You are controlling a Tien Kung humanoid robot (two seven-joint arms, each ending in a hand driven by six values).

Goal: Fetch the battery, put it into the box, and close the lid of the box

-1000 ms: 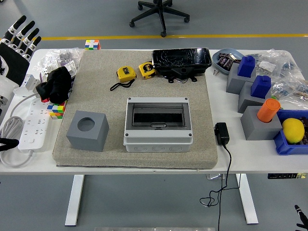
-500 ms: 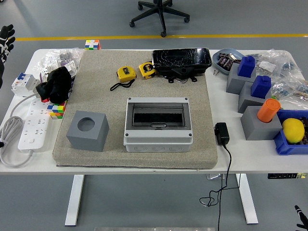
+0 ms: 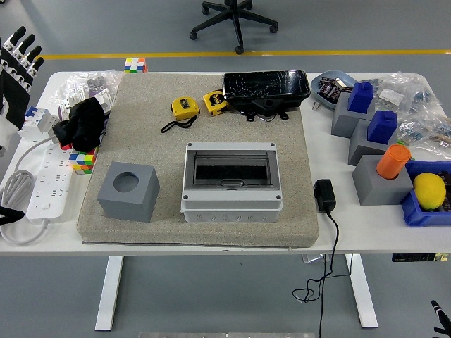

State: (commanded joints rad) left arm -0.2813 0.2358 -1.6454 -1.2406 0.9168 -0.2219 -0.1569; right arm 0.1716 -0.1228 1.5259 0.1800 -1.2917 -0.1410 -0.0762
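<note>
Covering the middle of the white desk (image 3: 176, 243) is a coarse grey felt mat (image 3: 141, 141); at its centre sits one pale plastic box (image 3: 231, 181) with a dark see-through lid, apparently closed; its contents cannot be made out; two yellow tape measures (image 3: 184, 107) lie above it; one orange cylinder, perhaps the battery (image 3: 392, 160), stands in a grey block at right; the left hand (image 3: 15, 60), upper left, has fingers spread, holding nothing.

Mat (image 3: 211, 176) lies open around the box (image 3: 231, 182); grey cube (image 3: 127, 191) stands left.
</note>
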